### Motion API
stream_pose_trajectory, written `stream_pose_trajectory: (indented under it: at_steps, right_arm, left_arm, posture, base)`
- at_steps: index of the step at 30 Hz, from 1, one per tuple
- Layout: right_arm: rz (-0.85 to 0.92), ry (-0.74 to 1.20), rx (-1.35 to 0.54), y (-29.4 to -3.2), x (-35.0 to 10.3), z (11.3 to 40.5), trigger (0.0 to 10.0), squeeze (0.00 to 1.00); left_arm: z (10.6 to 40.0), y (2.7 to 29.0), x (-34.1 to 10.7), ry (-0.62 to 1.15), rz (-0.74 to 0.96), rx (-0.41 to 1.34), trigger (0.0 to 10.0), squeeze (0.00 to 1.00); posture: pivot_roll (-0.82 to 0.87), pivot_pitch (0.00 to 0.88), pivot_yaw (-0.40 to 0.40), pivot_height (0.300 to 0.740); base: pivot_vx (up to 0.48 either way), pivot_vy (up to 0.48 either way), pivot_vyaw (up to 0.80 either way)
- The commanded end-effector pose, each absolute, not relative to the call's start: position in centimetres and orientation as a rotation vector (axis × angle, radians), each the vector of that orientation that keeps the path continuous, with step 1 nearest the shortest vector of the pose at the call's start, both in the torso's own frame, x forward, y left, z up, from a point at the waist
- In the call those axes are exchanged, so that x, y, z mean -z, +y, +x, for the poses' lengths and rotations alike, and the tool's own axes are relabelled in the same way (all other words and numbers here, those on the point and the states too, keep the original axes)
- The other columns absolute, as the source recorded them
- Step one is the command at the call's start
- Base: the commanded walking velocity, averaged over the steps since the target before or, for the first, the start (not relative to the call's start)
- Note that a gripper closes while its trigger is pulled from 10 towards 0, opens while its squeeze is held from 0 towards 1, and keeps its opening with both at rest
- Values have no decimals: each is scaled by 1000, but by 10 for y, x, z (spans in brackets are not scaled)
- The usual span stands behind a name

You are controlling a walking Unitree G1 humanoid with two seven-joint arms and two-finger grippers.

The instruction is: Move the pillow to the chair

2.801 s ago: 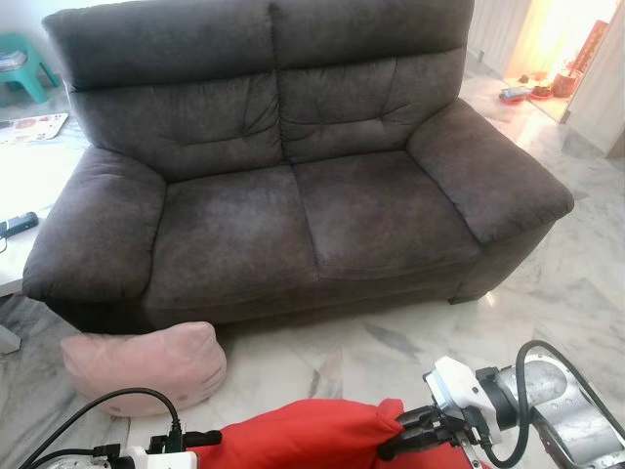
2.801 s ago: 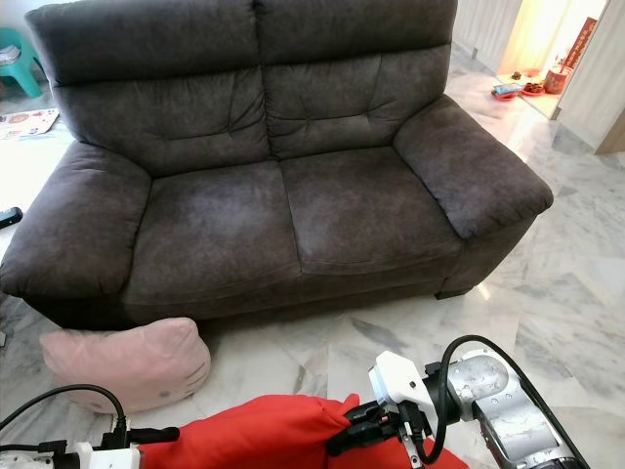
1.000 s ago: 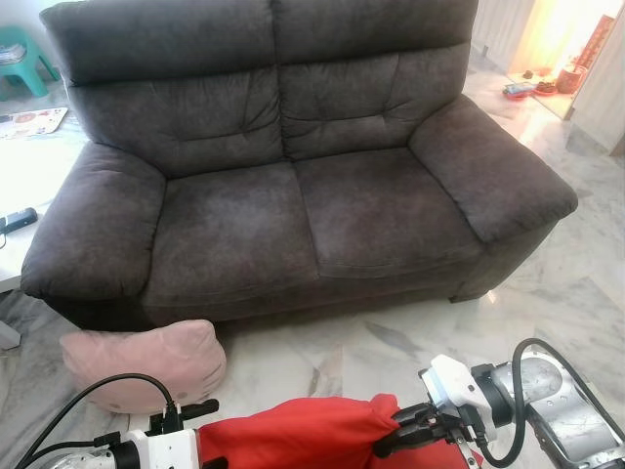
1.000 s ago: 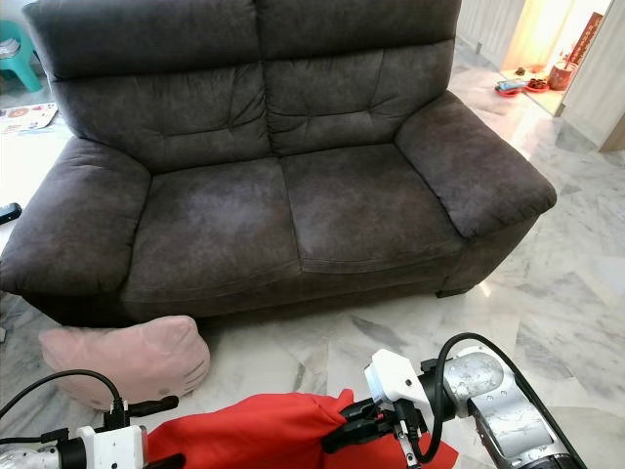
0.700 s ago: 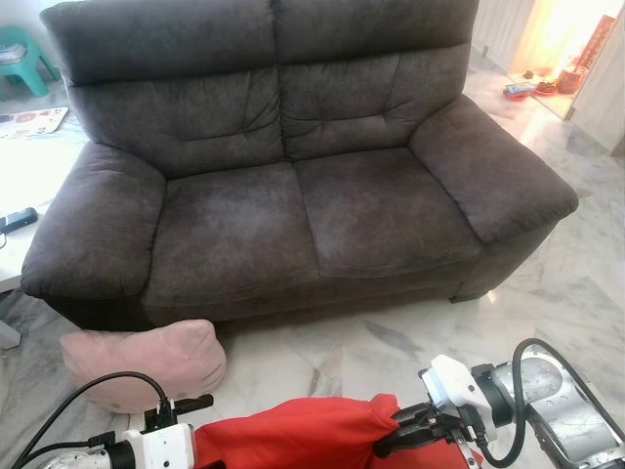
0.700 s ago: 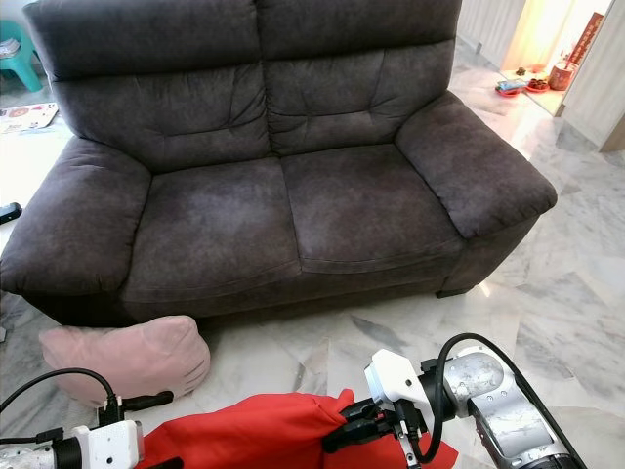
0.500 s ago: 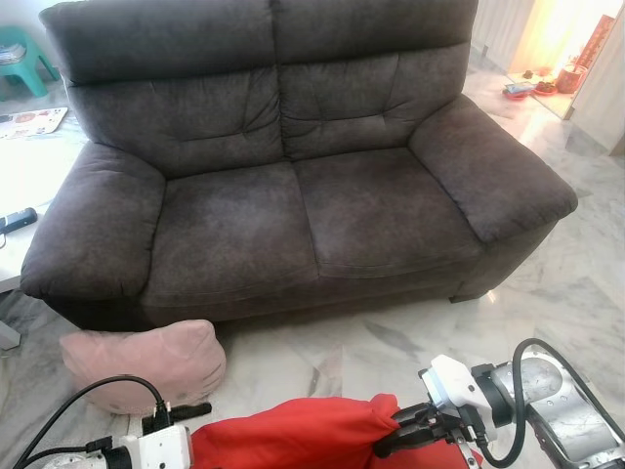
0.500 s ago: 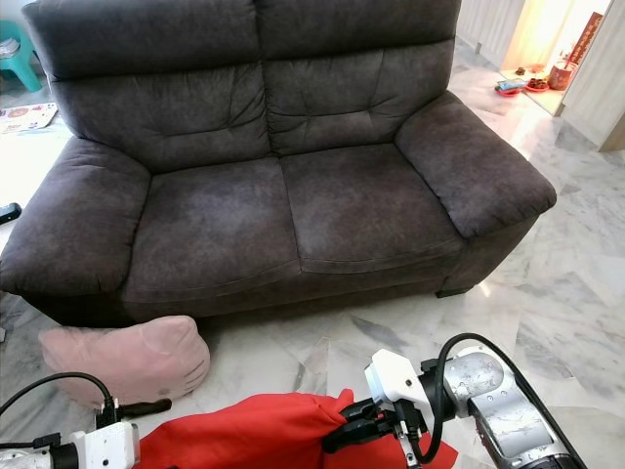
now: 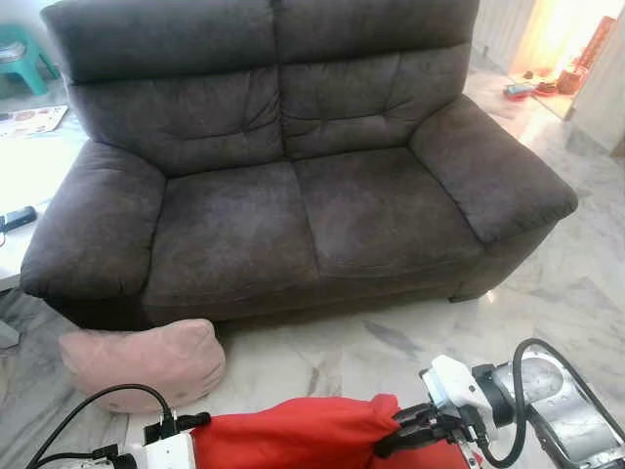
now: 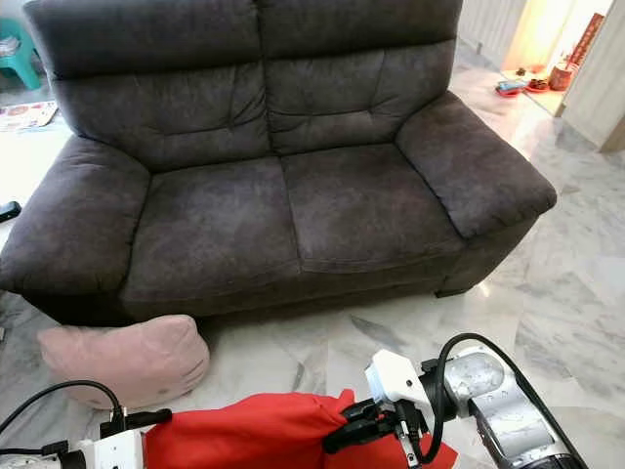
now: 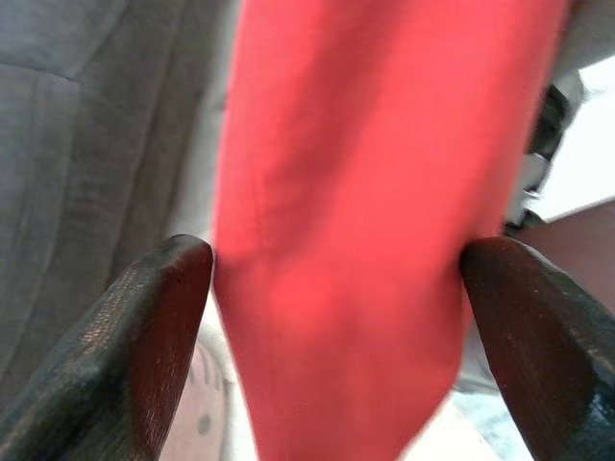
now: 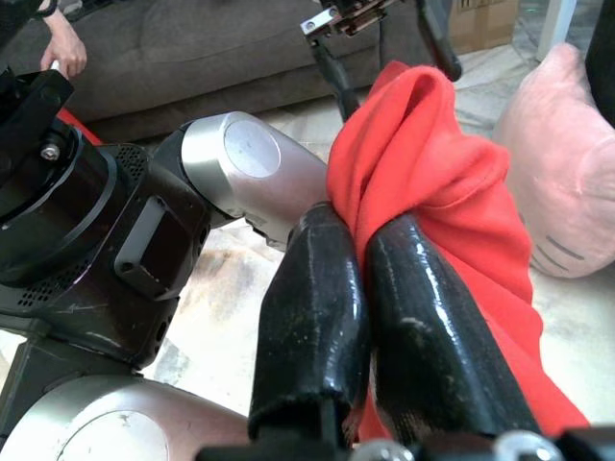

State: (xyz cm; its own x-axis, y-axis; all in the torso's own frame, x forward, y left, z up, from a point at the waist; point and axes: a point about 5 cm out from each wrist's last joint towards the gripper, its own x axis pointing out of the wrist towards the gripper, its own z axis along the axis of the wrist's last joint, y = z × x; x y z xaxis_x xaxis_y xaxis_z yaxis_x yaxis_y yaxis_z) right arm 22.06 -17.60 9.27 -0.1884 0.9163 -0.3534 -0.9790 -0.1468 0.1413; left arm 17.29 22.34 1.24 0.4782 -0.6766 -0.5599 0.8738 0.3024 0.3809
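The red pillow is a soft, plain cloth cushion, creased and bunched, held low in front of the robot between its two hands. The left hand straddles one end, its two dark fingers wide open on either side of the fabric. The right hand pinches a twisted corner at the other end, its fingers nearly together on the cloth. The pillow hangs above the marble floor, well apart from the dark grey sofa, whose two seat cushions lie bare ahead of it.
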Motion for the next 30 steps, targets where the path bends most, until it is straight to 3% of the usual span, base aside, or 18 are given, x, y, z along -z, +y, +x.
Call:
stream_pose_trajectory:
  at_steps: [1, 21, 22, 23, 30]
  right_arm:
    - [-225, 303, -1765, -169, -106, 224, 10000, 0]
    - [-224, 306, -1767, -171, -108, 221, 10000, 0]
    - [-223, 306, -1767, -171, -108, 221, 10000, 0]
    - [-223, 307, -1766, -171, -108, 221, 10000, 0]
    - [-224, 308, -1761, -171, -107, 223, 10000, 0]
  left_arm:
    - [171, 227, -9, 330, 727, 1038, 10000, 0]
    - [163, 218, 22, 434, 666, 1005, 10000, 0]
    - [163, 218, 23, 433, 664, 1003, 6431, 0]
    - [164, 218, 22, 426, 663, 995, 0, 0]
    - [163, 216, 22, 413, 664, 1009, 0, 0]
  posture:
    - [20, 84, 11, 740]
    - [2, 86, 5, 740]
    - [2, 86, 5, 740]
    - [3, 87, 4, 740]
    - [6, 86, 3, 740]
  base:
    - [0, 0, 0]
    - [0, 0, 0]
    - [0, 0, 0]
    - [0, 0, 0]
    - [0, 0, 0]
